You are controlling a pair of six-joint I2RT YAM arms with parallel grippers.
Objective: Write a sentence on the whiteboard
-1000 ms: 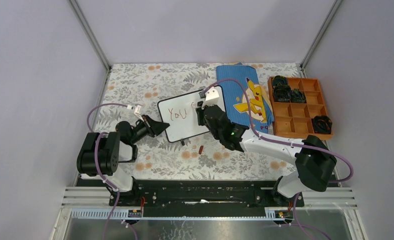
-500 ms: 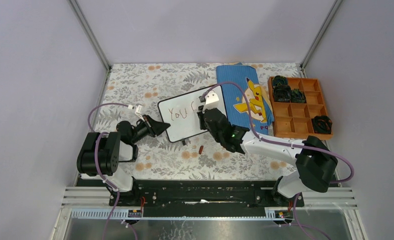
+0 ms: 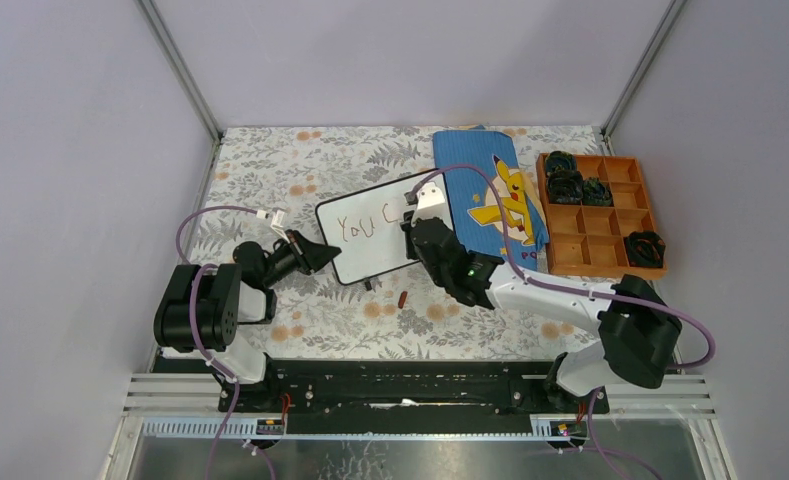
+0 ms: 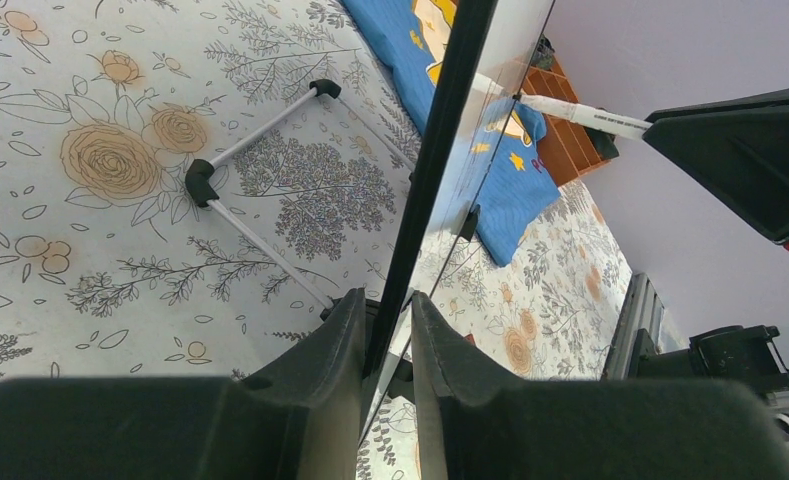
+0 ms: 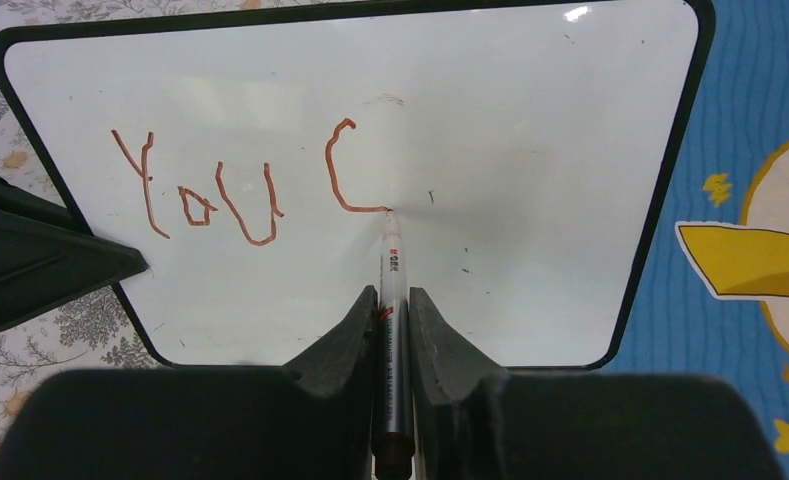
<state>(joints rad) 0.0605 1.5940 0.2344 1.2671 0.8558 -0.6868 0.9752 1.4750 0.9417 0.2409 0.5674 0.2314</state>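
Note:
The whiteboard [image 3: 362, 250] stands tilted at mid-table, and my left gripper [image 3: 326, 255] is shut on its left edge. Seen edge-on in the left wrist view, the whiteboard [image 4: 440, 130] sits clamped between the fingers of my left gripper [image 4: 388, 310]. The sentence [image 5: 220, 195] reads "YOU C" in red-brown; it also shows on the board as the sentence [image 3: 365, 225]. My right gripper [image 5: 391, 295] is shut on a silver and white marker [image 5: 393, 270], whose tip touches the whiteboard [image 5: 530, 130] at the bottom end of the C. From above, the right gripper [image 3: 412, 226] hovers over the board's right half.
A blue cloth [image 3: 490, 195] with a yellow cartoon figure lies just right of the board. An orange compartment tray [image 3: 600, 215] holding dark items stands at the far right. A small red cap [image 3: 403, 298] lies on the flowered table in front of the board.
The right gripper has shifted slightly right and down with the marker, and the letter C after "YOU" now shows whole. The left gripper has kept its hold, unmoved.

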